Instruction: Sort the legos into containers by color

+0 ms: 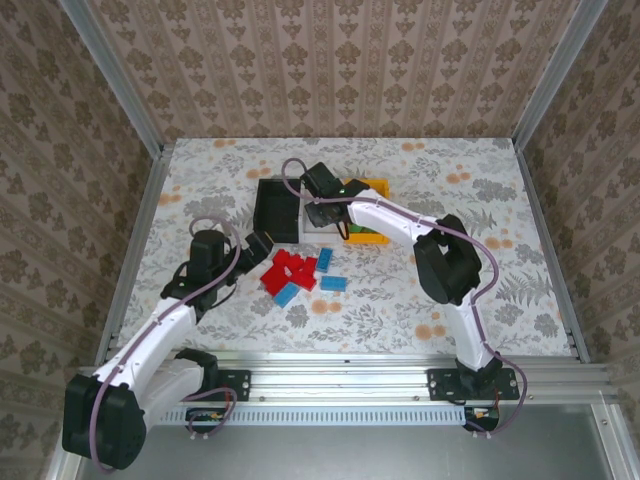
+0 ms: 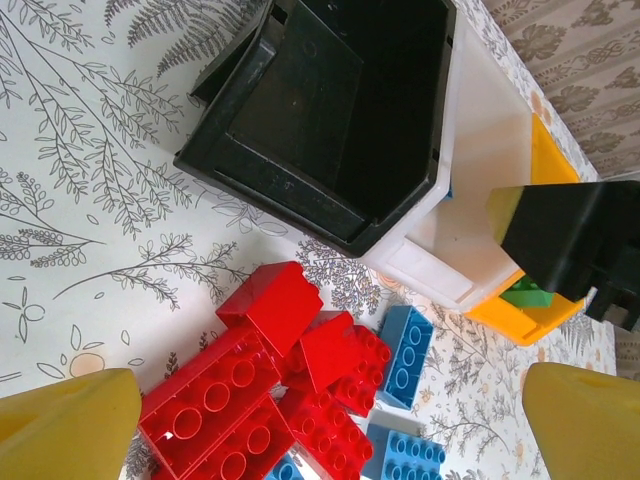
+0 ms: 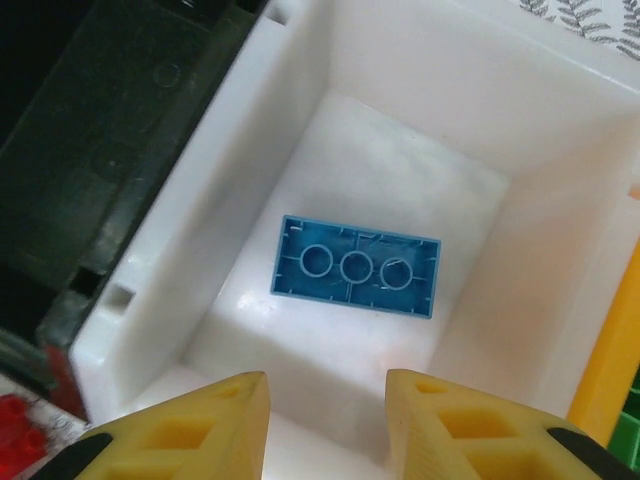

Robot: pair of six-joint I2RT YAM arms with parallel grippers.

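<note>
Blue brick (image 3: 356, 279) lies underside up on the floor of the white bin (image 3: 300, 90) — my right claw (image 3: 325, 425) hangs above it, fingers slightly apart, gripping nothing. My left claw (image 2: 328, 425) is spread wide over the red bricks (image 2: 240, 390) heaped on the bench (image 2: 90, 200) near the black bin (image 2: 330, 130) — more blue bricks (image 2: 405, 355) lie beside them.

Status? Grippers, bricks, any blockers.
Left gripper open, above red bricks. Right gripper open, empty, over white bin; one blue brick inside, studs down. Other blue bricks loose on table. No obstruction seen.
</note>
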